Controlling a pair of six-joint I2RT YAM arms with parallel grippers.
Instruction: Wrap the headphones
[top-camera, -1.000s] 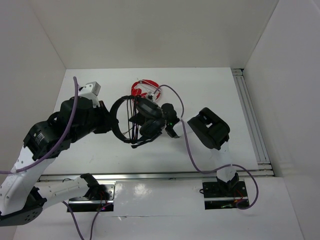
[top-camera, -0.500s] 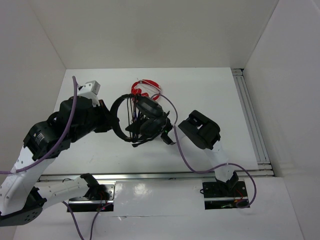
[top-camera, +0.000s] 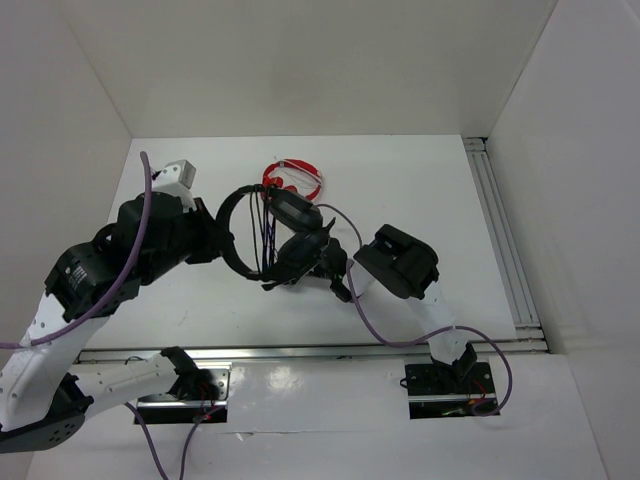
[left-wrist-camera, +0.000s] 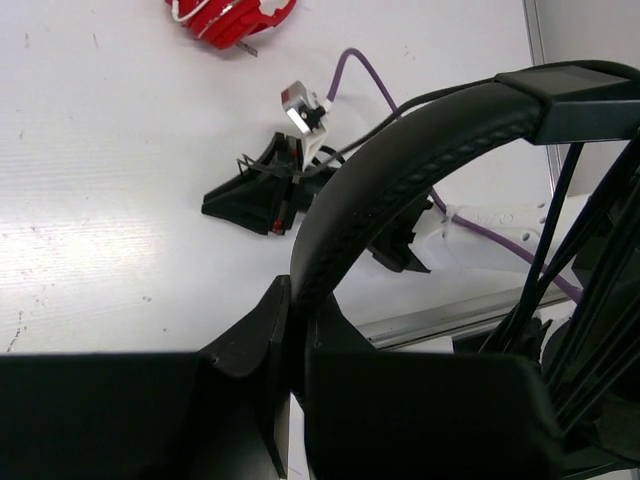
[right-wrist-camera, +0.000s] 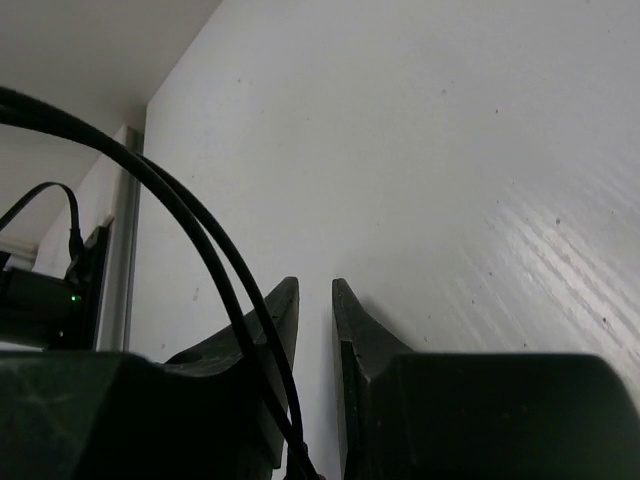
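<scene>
The black headphones (top-camera: 288, 212) hang above the table, and my left gripper (top-camera: 222, 240) is shut on their headband (left-wrist-camera: 400, 150). In the left wrist view the band rises out of my pinched left gripper (left-wrist-camera: 297, 300). Several turns of the thin dark cable (top-camera: 266, 232) cross the band's loop. My right gripper (top-camera: 335, 272) is just right of and below the earcups. In the right wrist view two cable strands (right-wrist-camera: 200, 250) run over the left finger and into the narrow gap of the right gripper (right-wrist-camera: 315, 285), low between the jaws.
Red headphones (top-camera: 293, 177) lie on the table behind the black ones and show at the top of the left wrist view (left-wrist-camera: 230, 15). An aluminium rail (top-camera: 505, 240) runs down the right side. The right arm's purple cable (top-camera: 375, 320) loops over the near table.
My right gripper has moved down and towards the near edge, in under the earcups, drawing the cable along. My left gripper still holds the headband, which has tilted slightly.
</scene>
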